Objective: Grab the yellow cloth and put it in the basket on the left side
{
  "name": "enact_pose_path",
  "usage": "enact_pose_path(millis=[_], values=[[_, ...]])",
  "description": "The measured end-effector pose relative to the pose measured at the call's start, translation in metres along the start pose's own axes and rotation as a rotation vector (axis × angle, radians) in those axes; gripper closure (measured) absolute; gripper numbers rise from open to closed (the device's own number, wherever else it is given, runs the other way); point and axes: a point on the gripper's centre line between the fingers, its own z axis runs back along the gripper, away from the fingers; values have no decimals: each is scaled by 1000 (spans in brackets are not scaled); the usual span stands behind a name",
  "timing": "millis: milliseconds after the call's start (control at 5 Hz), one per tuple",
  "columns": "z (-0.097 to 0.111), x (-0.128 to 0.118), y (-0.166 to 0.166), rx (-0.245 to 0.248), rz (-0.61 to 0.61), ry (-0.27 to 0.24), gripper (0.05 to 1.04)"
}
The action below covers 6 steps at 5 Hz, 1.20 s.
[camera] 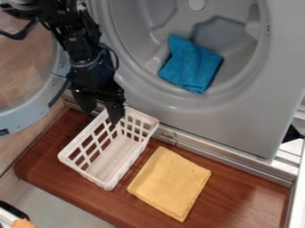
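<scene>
In front of you, from the largest thing down, is a grey plastic appliance front with a round opening (238, 127), and below it a reddish-brown wooden board (247, 189). The black jointed robot arm (89, 67) hangs from the upper left, beside a round door with a pale grey rim (35, 116). A white plastic lattice basket (84, 172) sits upright on the board, left of centre. To its right, just beside it and apart from it, the flat, folded yellow cloth (170, 182) lies on the board. A crumpled blue cloth (191, 67) rests inside the opening. Your black two-finger gripper (101, 107) is at the basket's far end, its jaws apart with nothing between them. As things lie, the placing is not done: you have yet to bring the gripper to the yellow cloth, close on it, lift it and release it inside the basket. The arm is cut off at the top edge, and the gripper covers part of the basket's far corner; you cannot tell whether they touch. At the lower left corner, a small orange object (22, 223) is cut off and hard to identify.
</scene>
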Motion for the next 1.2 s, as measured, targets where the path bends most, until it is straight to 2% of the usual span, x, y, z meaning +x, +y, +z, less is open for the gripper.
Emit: enact_pose_path(millis=[200, 400, 600, 800, 1000, 1200], values=[[-5, -4, -2, -7, 7, 19, 83], [3, -4, -37, 20, -68, -22, 83], [7, 2, -84, 52, -179, -36, 83], [-15, 1, -126, 46, -234, -10, 83], [-59, -1, -146, 71, -178, 51, 83], [-93, -5, -146, 85, -100, 59, 83]])
